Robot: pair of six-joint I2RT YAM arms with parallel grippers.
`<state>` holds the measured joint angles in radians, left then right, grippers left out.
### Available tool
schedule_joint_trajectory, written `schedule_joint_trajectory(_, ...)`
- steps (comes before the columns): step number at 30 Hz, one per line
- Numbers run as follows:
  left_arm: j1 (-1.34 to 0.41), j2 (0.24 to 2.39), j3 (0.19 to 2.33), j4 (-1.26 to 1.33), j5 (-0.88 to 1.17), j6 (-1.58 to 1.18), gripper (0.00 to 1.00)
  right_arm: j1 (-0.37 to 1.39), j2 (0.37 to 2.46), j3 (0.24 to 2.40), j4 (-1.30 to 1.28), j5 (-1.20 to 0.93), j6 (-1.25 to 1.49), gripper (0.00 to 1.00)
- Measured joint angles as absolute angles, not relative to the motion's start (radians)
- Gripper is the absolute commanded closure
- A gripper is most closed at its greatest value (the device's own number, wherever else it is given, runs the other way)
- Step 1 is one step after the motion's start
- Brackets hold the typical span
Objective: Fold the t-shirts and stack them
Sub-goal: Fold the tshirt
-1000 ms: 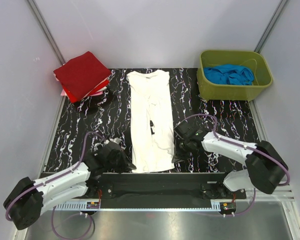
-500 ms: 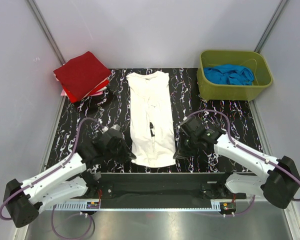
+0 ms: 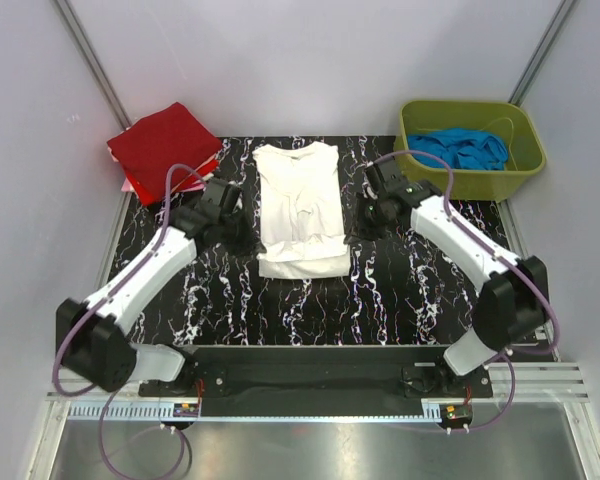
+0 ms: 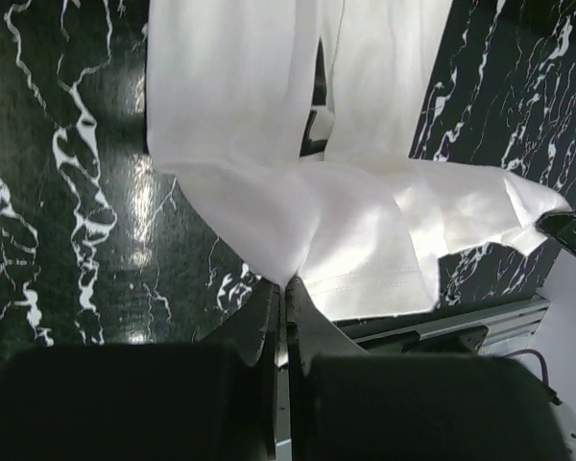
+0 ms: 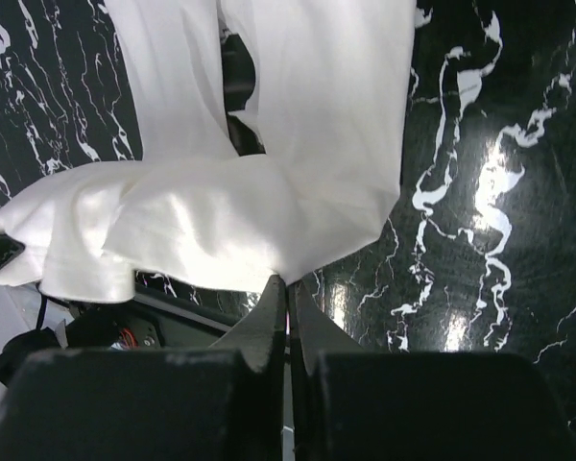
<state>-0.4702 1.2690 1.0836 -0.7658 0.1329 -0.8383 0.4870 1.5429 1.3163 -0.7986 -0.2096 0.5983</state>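
The white t-shirt (image 3: 300, 205) lies mid-worktop (image 3: 400, 300) in the top view. Its collar points to the far wall and its long axis runs near-to-far. Its lower part is doubled back over the body, so a fold forms the near edge. The left fingers (image 3: 240, 228) and right fingers (image 3: 370, 215) flank it at the hem corners. A red folded tee (image 3: 165, 148) sits on pink ones at the far left, well apart, and a green bin (image 3: 525, 170) holding blue cloth (image 3: 465, 148) stands far right.

In the left wrist view the fingers (image 4: 261, 317) are clamped together on a pinch of white hem, with the cloth draping away from them. A dark print shows in the gap between the two folded-in sides.

The right wrist view mirrors this: the fingers (image 5: 265, 315) are closed on their corner, and the cloth sags between the two grips.

We judge the step in hand to be the half-fold, hem to collar. To do it well we would keep both corners level and evenly spaced (the sag suggests a little more tension would help). We would lay the hem square on the shoulders and let go only once the cloth rests flat.
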Motion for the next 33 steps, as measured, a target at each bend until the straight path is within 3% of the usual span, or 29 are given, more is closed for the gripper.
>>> schedule_joint_trajectory(21, -0.274, 1.821, 1.578, -0.822, 0.282, -0.617, 1.0, 0.347, 2.109, 1.929, -0.901, -0.328, 0.471, 1.0)
schedule_joint_trajectory(33, -0.241, 2.1, 1.725, -0.839, 0.356, -0.55, 1.0, 0.314, 2.26, 2.015, -0.924, -0.342, 0.471, 1.0)
